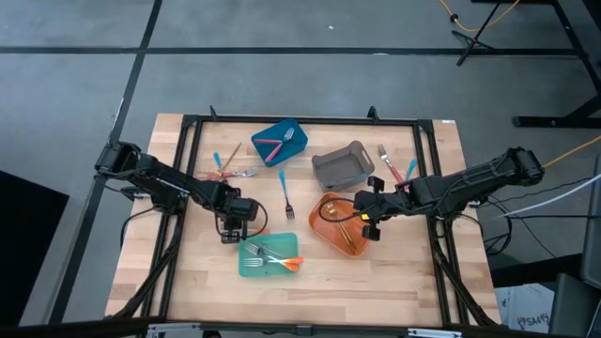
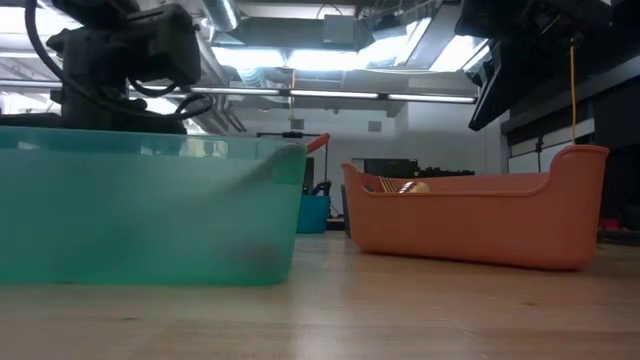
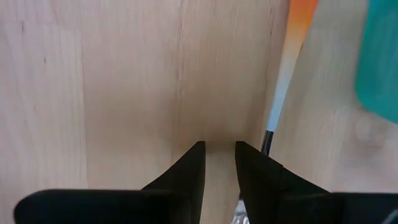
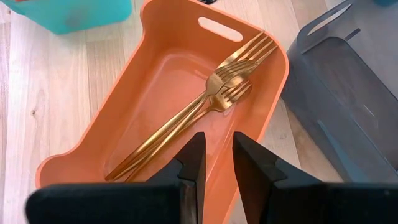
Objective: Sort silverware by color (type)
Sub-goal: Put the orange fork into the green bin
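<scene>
My left gripper points straight down at the bare wood just left of the teal bin. Its fingers stand slightly apart with nothing between them. A utensil with an orange-and-white handle lies right beside one finger. My right gripper hovers over the orange bin, narrowly open and holding nothing. Gold forks lie flat on that bin's floor. Orange-handled forks lie in the teal bin, and pink-handled ones in the blue bin. My left gripper stands with the utensil's dark neck running in along the outer side of one finger and out of sight under it. I cannot tell whether the finger touches it. Only wood shows between the fingers.
A grey bin stands behind the orange one. Loose silverware lies on the table: a blue-handled fork in the middle, a few pieces at the far left, and red- and blue-handled ones at the far right. A black frame borders the table.
</scene>
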